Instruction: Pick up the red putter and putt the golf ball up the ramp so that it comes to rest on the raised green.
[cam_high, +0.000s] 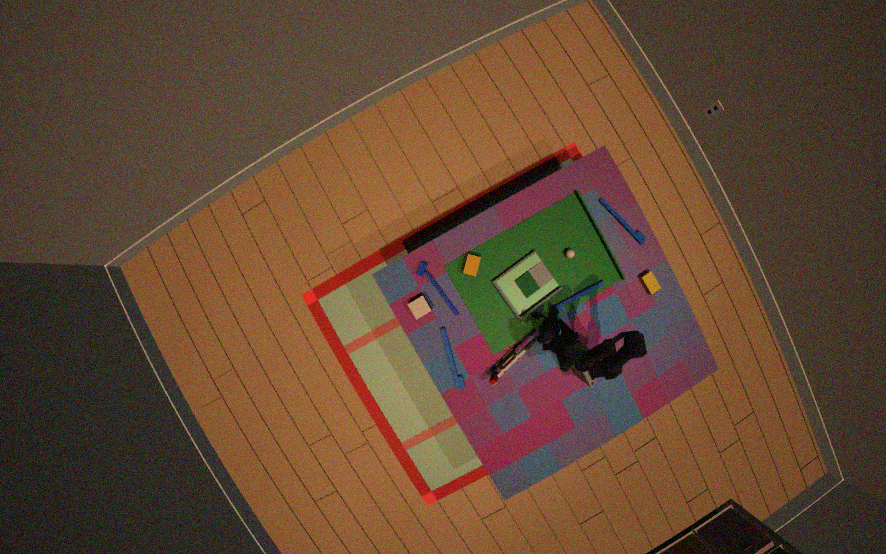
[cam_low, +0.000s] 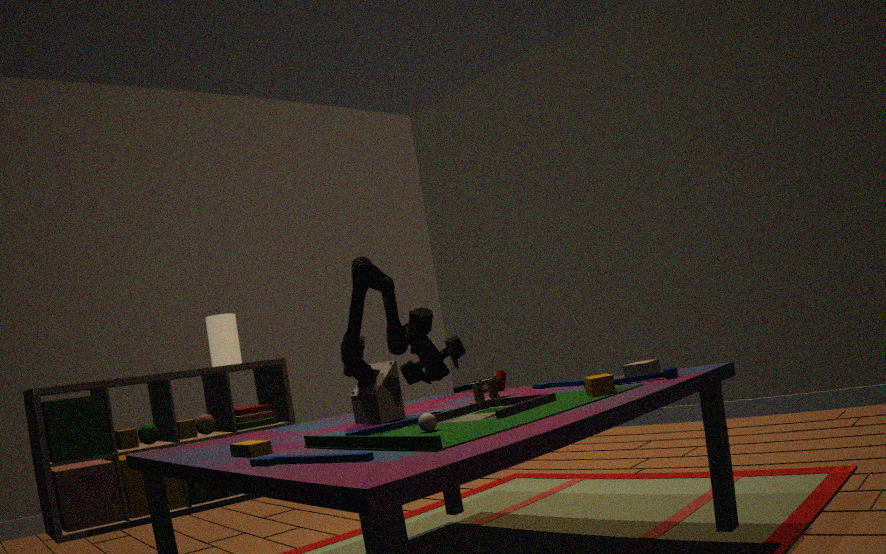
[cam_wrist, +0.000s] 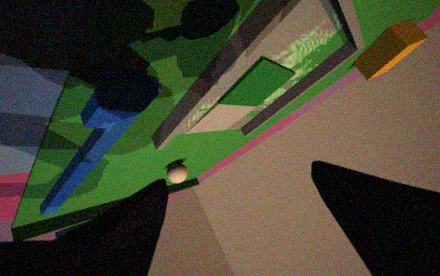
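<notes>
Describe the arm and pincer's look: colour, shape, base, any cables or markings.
The arm is matte black throughout: slim links joined by chunkier rounded joint housings. It rises from a pale grey, wedge-shaped base block. The pincer has two dark, flat fingers that taper to points in the wrist view. No cables, labels or markings are discernible; the lighting is dim, so fine detail may be lost.
</notes>
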